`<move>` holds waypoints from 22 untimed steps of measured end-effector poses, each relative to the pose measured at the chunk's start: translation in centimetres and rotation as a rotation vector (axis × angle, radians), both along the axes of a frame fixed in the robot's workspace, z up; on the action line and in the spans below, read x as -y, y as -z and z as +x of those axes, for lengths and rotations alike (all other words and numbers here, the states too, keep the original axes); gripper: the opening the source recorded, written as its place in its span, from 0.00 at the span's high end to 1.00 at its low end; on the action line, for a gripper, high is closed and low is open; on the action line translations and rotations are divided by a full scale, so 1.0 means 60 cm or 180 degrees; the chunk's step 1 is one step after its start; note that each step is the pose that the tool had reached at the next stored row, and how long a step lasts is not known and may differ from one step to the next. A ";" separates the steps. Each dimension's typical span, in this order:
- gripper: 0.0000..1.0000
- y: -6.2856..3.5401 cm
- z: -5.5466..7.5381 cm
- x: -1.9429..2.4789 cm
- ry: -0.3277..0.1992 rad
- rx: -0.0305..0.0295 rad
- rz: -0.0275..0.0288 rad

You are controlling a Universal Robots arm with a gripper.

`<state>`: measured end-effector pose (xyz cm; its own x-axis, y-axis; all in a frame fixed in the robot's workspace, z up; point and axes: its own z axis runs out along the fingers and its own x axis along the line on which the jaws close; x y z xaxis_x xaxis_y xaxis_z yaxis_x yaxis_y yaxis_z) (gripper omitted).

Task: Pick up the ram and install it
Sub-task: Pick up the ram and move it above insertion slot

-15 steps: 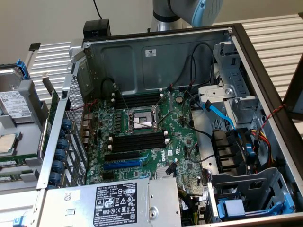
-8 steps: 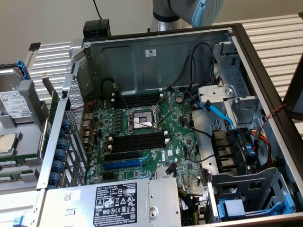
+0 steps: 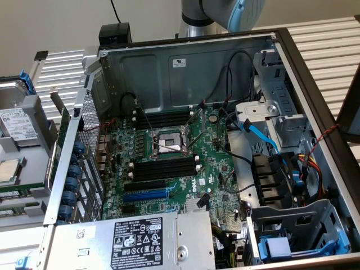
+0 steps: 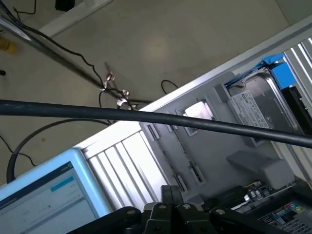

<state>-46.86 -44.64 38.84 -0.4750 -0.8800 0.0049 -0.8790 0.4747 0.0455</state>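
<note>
The open computer case (image 3: 185,62) holds a green motherboard (image 3: 214,163) with long black slots (image 3: 163,169) and one blue slot (image 3: 145,196). On a grey tray (image 3: 28,152) at the exterior view's left, thin green strips (image 3: 17,194) lie edge-up near the front; they look like the ram. My gripper (image 4: 170,195) is shut with nothing between its fingers. It hangs high above the tray (image 4: 219,151) and well away from the case. Only the arm's upper joint (image 3: 225,14) is seen behind the case.
The tray also carries a hard drive (image 3: 17,124) (image 4: 258,114) and a processor chip (image 3: 8,169) (image 4: 197,111). A black cable (image 4: 146,116) crosses in front of the wrist camera. A lit screen (image 4: 44,195) is close by. A power supply (image 3: 140,242) fills the case's near corner.
</note>
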 end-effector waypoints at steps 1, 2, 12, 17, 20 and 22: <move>0.89 0.000 0.000 0.0000 -0.0054 0.0000 0.0000; 0.89 0.000 0.000 0.0000 -0.0086 0.0000 0.0000; 0.89 0.001 0.000 0.0000 -0.0301 0.0000 0.0000; 0.89 0.007 0.000 0.0000 -0.0594 0.0000 0.0000; 0.89 0.013 0.000 0.0000 -0.0768 0.0000 0.0000; 0.89 0.017 0.000 0.0000 -0.0884 0.0000 0.0000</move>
